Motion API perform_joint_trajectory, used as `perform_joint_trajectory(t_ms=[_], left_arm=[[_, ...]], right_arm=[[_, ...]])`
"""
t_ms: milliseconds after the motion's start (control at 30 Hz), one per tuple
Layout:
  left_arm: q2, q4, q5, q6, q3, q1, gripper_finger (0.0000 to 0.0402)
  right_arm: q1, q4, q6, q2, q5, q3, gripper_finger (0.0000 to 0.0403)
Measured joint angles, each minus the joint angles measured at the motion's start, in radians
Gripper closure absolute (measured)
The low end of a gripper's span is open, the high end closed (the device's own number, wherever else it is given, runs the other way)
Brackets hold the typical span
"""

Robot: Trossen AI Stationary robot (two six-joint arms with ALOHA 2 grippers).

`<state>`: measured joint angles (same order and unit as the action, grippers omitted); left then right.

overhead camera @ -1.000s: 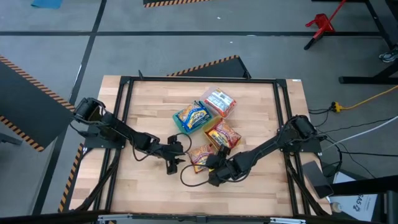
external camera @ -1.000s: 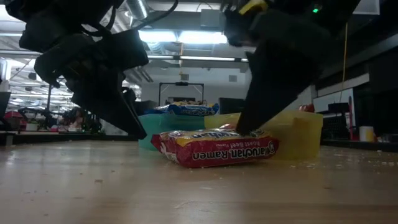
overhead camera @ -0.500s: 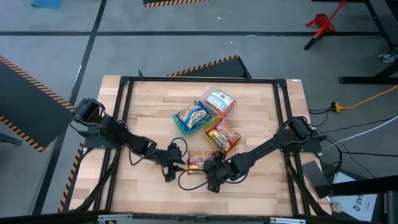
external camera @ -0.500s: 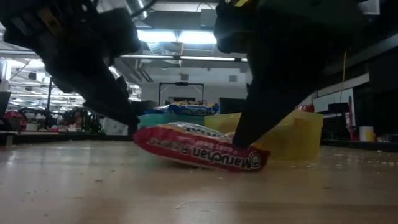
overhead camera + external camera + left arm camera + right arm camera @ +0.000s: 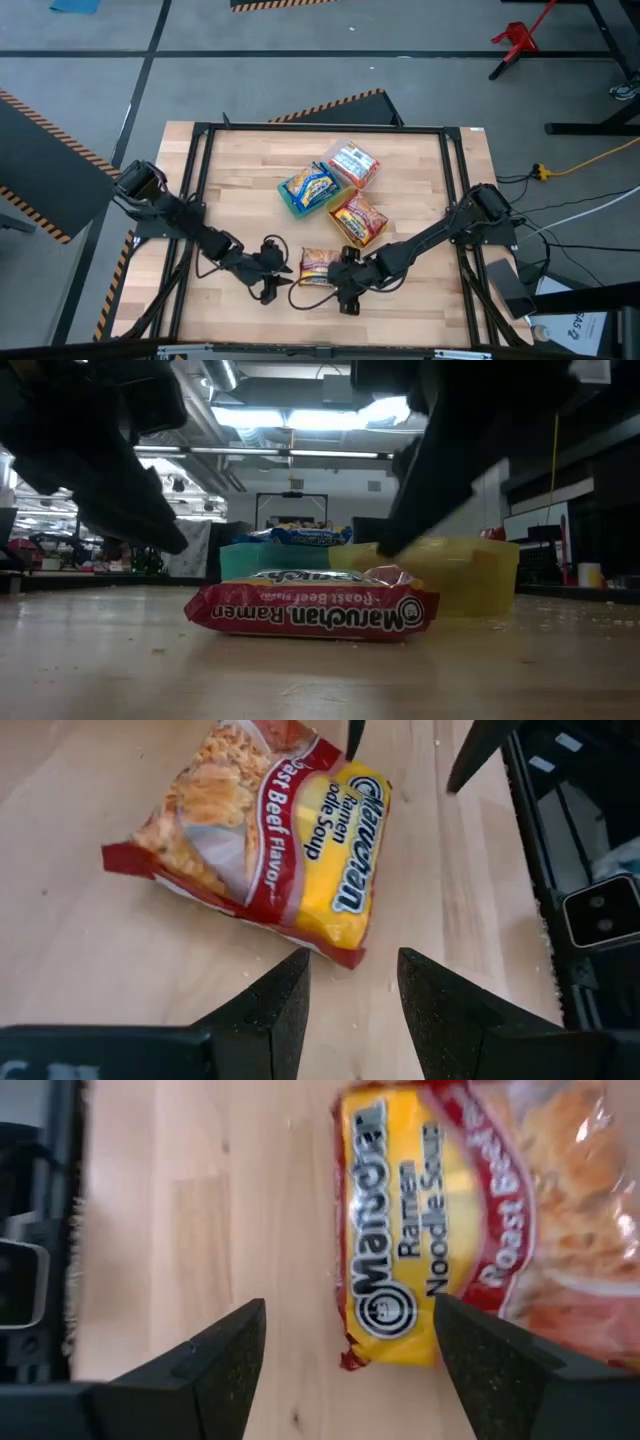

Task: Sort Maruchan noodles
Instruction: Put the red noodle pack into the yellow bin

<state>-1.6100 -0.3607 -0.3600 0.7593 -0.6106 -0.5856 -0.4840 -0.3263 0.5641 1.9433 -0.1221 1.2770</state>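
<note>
Packet: I see a flat, crinkly red-and-yellow noodle packet (image 5: pixel 318 264) lying on the pale plank table (image 5: pixel 240 180), near its front edge.
Left gripper (image 5: pixel 270 282): I have it just left of the packet, jaws apart, holding nothing.
Right gripper (image 5: pixel 344 290): above the packet's right end, jaws wide, empty.
Containers: teal tub (image 5: pixel 290 199), yellow tub (image 5: pixel 355 222) and clear tub (image 5: pixel 352 165), each holding packets, clustered behind.
Room: I find bare wood on both sides of the tubs.
</note>
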Motion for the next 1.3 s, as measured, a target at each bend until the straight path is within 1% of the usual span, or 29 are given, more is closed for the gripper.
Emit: perform_joint_trajectory(t_ms=[200, 233, 300, 367, 433, 500, 533, 567, 633, 700, 800, 900, 967, 1067, 1167, 1300], left_arm=[[0.000, 0.010, -0.124, 0.052, 0.000, -0.040, 0.0255], [0.000, 0.010, -0.137, 0.055, 0.000, -0.043, 0.0255], [0.000, 0.009, -0.162, 0.077, 0.000, -0.049, 0.0255], [0.000, 0.008, -0.195, 0.114, 0.000, -0.054, 0.0255], [0.000, 0.006, -0.234, 0.165, 0.000, -0.060, 0.0255], [0.000, 0.004, -0.258, 0.210, 0.000, -0.063, 0.0255], [0.000, 0.002, -0.261, 0.225, 0.000, -0.064, 0.0255], [0.000, -0.007, -0.264, 0.232, 0.000, -0.064, 0.0255], [0.000, -0.039, -0.269, 0.233, 0.000, -0.064, 0.0255], [0.000, -0.067, -0.274, 0.238, 0.000, -0.064, 0.0255], [0.001, -0.137, -0.274, 0.268, 0.019, -0.059, 0.0255], [0.001, -0.304, -0.270, 0.305, 0.099, -0.056, 0.0255], [0.001, -0.429, -0.292, 0.318, 0.160, -0.056, 0.0255], [0.000, -0.530, -0.314, 0.360, 0.233, -0.051, 0.0255], [0.000, -0.555, -0.286, 0.391, 0.249, -0.030, 0.0255], [0.000, -0.560, -0.242, 0.391, 0.242, -0.011, 0.0255]], right_arm=[[0.009, -0.062, -0.056, -0.050, -0.042, 0.002, 0.0127], [0.009, -0.075, -0.052, -0.050, -0.044, 0.002, 0.0127], [0.008, -0.117, 0.006, -0.050, -0.038, 0.002, 0.0127], [0.007, -0.164, 0.157, -0.047, -0.041, 0.002, 0.0127], [0.000, -0.212, 0.376, -0.043, -0.064, -0.003, 0.0127], [-0.013, -0.218, 0.591, -0.042, -0.093, -0.020, 0.0127], [-0.019, -0.200, 0.651, -0.042, -0.111, -0.028, 0.0127], [-0.029, -0.176, 0.679, -0.042, -0.134, -0.032, 0.0127], [-0.042, -0.116, 0.692, -0.043, -0.178, -0.032, 0.0127], [-0.043, -0.063, 0.693, -0.043, -0.196, -0.031, 0.0127], [-0.029, -0.055, 0.746, -0.041, -0.214, -0.032, 0.0127], [-0.024, -0.055, 0.828, -0.038, -0.232, -0.059, 0.0127], [-0.026, -0.031, 0.861, -0.037, -0.237, -0.082, 0.0127], [-0.028, 0.022, 0.894, -0.037, -0.235, -0.110, 0.0127], [-0.027, 0.109, 0.895, -0.037, -0.236, -0.144, 0.0127], [-0.025, 0.211, 0.903, -0.037, -0.256, -0.202, 0.0127]])
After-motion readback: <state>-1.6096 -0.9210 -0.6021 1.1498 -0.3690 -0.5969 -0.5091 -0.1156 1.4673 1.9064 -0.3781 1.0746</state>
